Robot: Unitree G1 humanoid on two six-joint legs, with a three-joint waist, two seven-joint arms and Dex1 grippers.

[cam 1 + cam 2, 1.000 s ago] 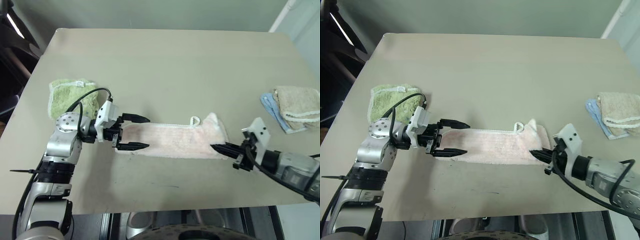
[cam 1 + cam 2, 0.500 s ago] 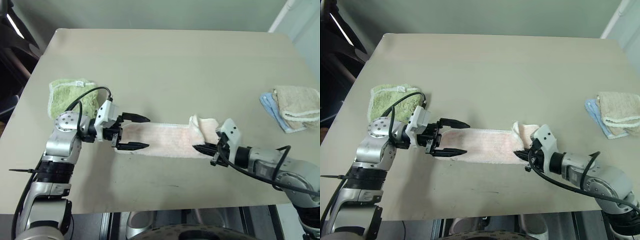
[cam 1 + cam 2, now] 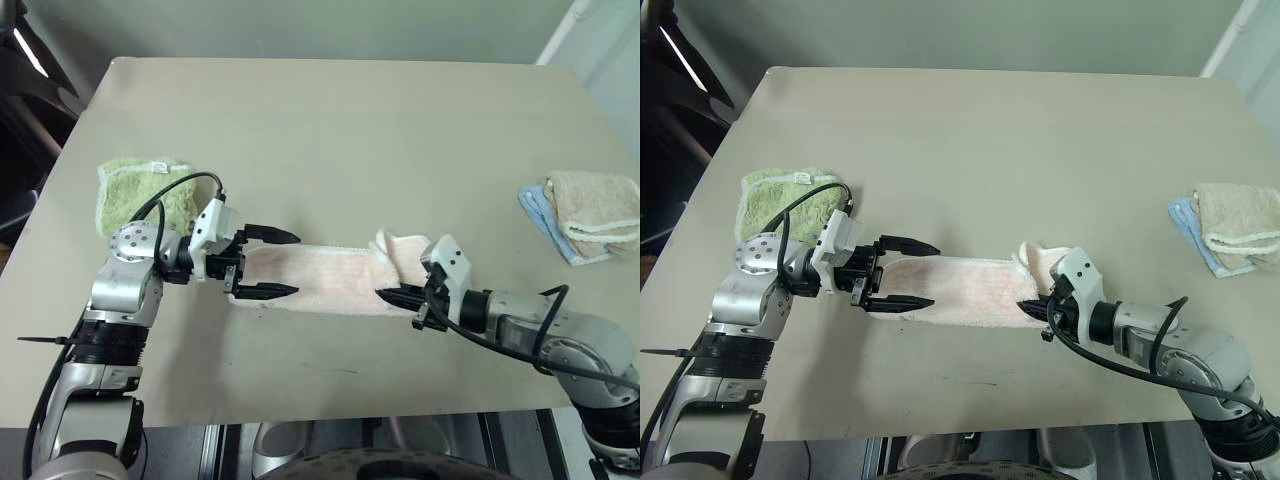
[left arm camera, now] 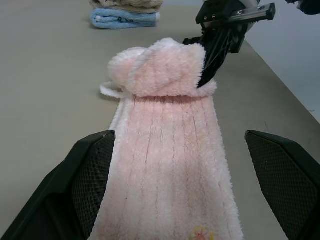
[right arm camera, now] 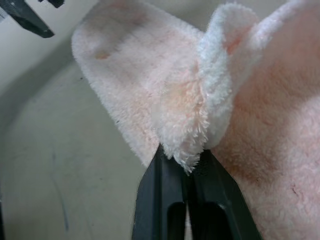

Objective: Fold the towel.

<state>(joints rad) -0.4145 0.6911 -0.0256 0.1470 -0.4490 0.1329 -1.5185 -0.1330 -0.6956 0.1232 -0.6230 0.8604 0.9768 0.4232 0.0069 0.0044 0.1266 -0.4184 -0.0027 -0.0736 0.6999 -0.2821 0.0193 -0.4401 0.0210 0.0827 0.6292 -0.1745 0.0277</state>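
Right gripper [image 3: 392,296]: fingers nearly together, pinching a tuft of the towel's right end between the tips, as the right wrist view showed.
Left gripper [image 3: 272,264]: jaws spread wide, holding nothing; the two fingers lay one on the far side and one on the near side of the towel's left end, pointing right.
Towel [image 3: 320,277]: pink, folded into a long narrow strip, lying left to right on the near middle of the table; its right end was bunched up and turned back over the strip, with a white loop [image 4: 111,91] at its far edge.
Table [image 3: 340,130]: beige, flat.
Green towel [image 3: 135,190]: folded, at the left edge, left of and beyond the left gripper.
Beige cloth [image 3: 595,205]: folded, at the right edge, lying on the blue cloth [image 3: 545,215], well apart from the towel.
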